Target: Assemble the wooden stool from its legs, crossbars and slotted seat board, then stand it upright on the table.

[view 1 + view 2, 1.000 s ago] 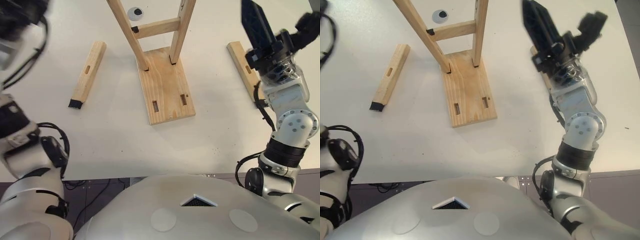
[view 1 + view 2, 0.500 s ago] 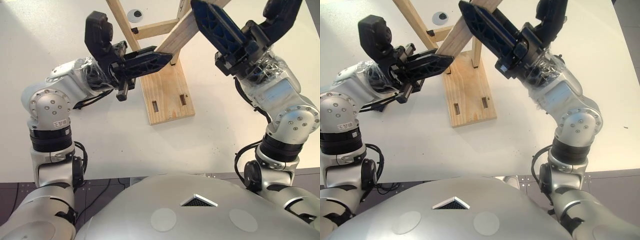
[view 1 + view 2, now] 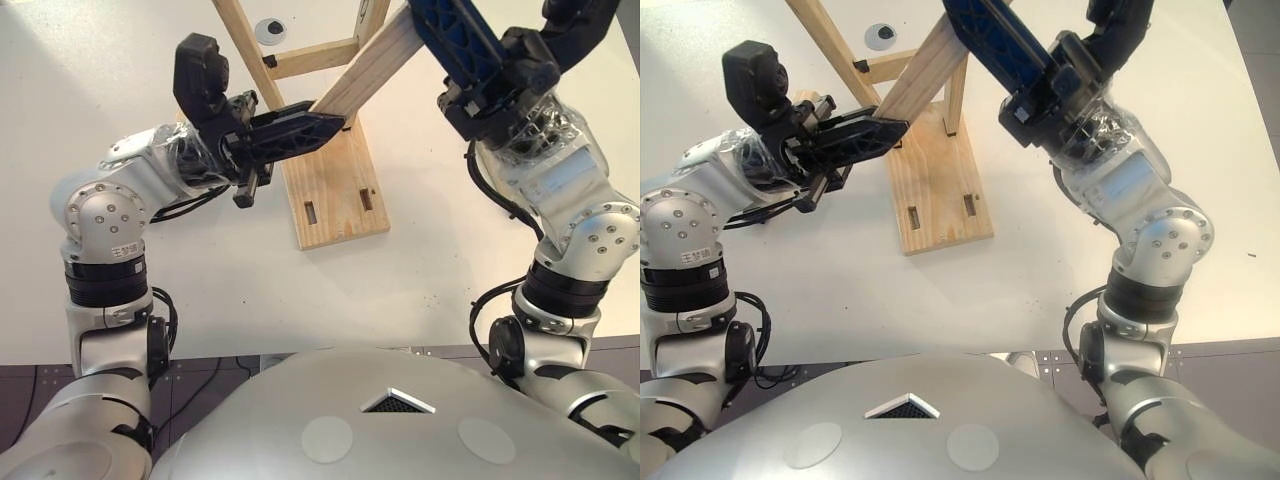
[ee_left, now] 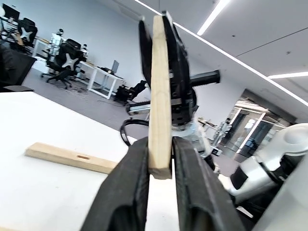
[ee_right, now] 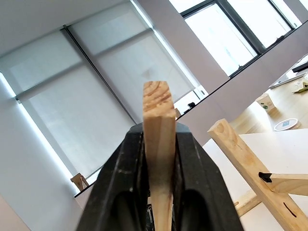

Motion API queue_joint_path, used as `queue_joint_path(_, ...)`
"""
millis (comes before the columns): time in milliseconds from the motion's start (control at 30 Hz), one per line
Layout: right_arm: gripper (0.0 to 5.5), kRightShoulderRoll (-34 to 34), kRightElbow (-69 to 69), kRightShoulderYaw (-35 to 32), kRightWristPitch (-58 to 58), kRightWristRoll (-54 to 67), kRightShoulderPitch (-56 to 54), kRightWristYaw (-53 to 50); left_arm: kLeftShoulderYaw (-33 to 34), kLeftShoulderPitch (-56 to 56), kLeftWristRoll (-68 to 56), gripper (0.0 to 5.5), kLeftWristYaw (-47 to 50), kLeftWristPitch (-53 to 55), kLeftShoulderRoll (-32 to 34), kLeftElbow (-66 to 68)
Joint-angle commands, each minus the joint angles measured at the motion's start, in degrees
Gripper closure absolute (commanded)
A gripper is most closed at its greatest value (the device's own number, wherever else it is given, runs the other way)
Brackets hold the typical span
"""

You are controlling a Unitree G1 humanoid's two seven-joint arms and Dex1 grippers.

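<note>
The seat board [image 3: 335, 200] lies flat on the table [image 3: 200, 270], and its two near slots are empty. Above it the left gripper [image 3: 330, 122] and the right gripper [image 5: 159, 132] are both clamped on one loose crossbar [image 3: 375, 65], which is slanted in the air. Farther back, two legs [image 3: 255, 65] joined by a crossbar [image 3: 312, 56] stand in the board.

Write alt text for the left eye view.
The left tool and right tool clamp one slanted wooden crossbar in the air over the seat board, left at its lower end. The seat board lies flat on the white table, with two legs and a crossbar standing in its far end.
</note>
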Motion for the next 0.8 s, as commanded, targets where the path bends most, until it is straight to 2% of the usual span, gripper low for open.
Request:
queue_joint_path(33,5.10,-4.0,2.7,-3.0,-4.0,-8.8,-0.8,2.0,-2.1,1.0,7.7,4.02,0.7,-2.4,2.2,3.2)
queue_joint_path(100,5.10,-7.9,6.9,-6.1,-8.6,-17.5,1.2,5.5,-3.8,3.4,14.3,3.68,0.3,-6.0,4.1,5.2)
queue_joint_path(200,5.10,-13.1,14.8,-8.7,-17.6,-30.5,4.8,11.9,-3.5,6.4,17.3,3.25,0.0,-8.1,4.9,4.5)
queue_joint_path(333,5.10,-15.4,28.1,-10.6,-30.7,-43.9,5.9,16.7,-3.1,7.5,19.4,2.58,1.1,-9.6,4.2,3.8)
queue_joint_path(533,5.10,-14.5,39.2,-8.5,-42.6,-56.5,5.7,20.7,-3.4,5.6,24.8,2.56,3.2,-14.5,2.2,6.7)
queue_joint_path(800,5.10,-13.3,44.8,-8.1,-45.6,-59.4,5.9,24.7,-2.9,5.7,25.9,2.56,3.9,-14.8,0.9,7.2)
